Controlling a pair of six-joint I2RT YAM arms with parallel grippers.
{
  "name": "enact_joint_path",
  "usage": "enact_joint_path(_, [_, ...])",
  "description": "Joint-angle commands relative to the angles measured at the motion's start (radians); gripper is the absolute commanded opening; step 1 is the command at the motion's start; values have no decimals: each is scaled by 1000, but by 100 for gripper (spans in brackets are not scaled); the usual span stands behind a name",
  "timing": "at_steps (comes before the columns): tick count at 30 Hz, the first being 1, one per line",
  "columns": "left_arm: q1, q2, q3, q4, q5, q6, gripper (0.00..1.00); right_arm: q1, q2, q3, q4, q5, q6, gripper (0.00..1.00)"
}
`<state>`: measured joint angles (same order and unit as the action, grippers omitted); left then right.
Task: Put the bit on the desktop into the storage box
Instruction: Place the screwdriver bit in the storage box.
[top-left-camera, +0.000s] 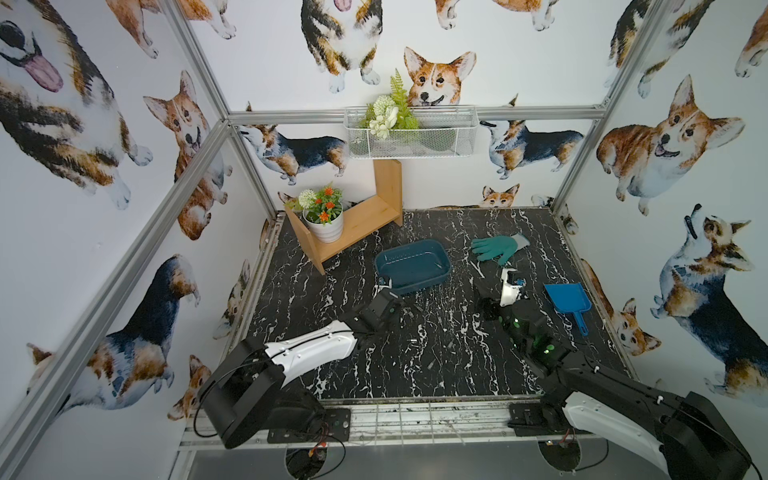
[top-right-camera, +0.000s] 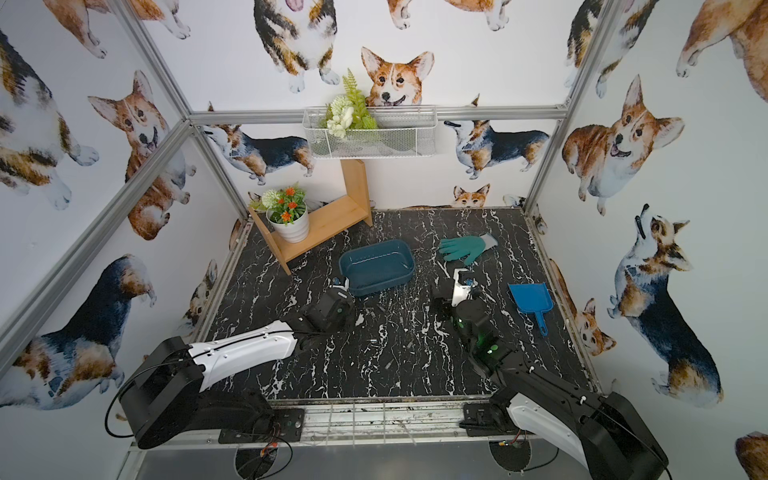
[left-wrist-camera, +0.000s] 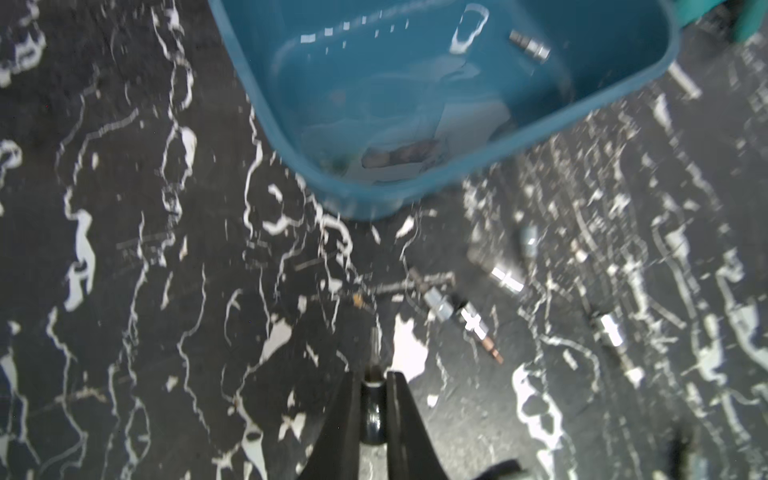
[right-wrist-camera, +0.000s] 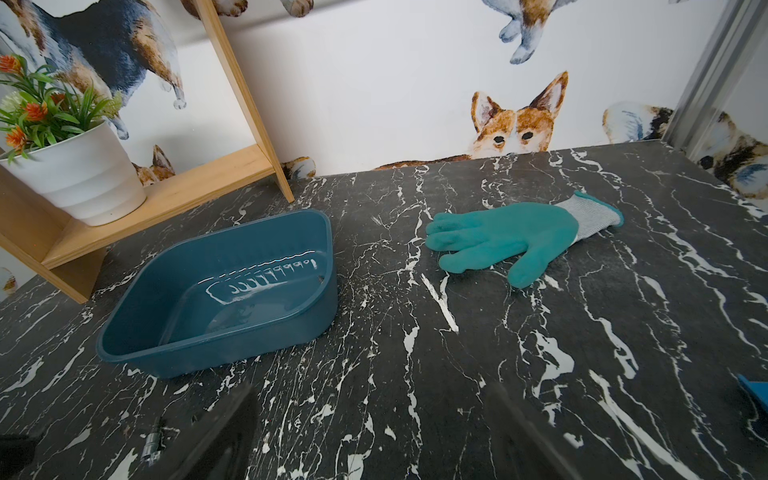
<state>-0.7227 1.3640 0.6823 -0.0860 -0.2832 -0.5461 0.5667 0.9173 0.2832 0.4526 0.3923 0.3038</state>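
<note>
**Spotter:** Left wrist view first. What are you holding?

**Operator:** My left gripper (left-wrist-camera: 372, 376) is pressed together, pinching a bit (left-wrist-camera: 374, 347) that pokes out past the fingertips.

**Spotter:** And the storage box (left-wrist-camera: 582, 104)?

**Operator:** Mid-desktop (left-wrist-camera: 124, 291), just beyond that gripper. A second bit (left-wrist-camera: 530, 45) lies inside it, and loose bits (left-wrist-camera: 461, 320) lie beside it.

**Spotter:** Right side?

**Operator:** My right gripper (right-wrist-camera: 372, 390) is spread wide and holds nothing, near the green glove (right-wrist-camera: 507, 237).

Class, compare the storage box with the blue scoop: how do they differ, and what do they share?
The storage box is dark teal, the scoop bright blue. The storage box is a handleless tub; the scoop is flatter, with a handle. The storage box holds a bit; the scoop looks empty. Both rest on the marbled tabletop.
</note>
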Motion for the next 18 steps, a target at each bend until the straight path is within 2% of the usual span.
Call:
enact_joint_path(1, [45, 20, 71, 30, 57, 63, 14, 0, 3, -1, 32, 17, -2, 91])
enact_joint_path(12, [226, 228, 271, 121, 193, 166, 14, -1, 12, 0, 34, 6, -2, 91])
enact_joint_path(18, [266, 351, 351, 147, 229, 186, 14, 0, 15, 1, 35, 4, -4, 91])
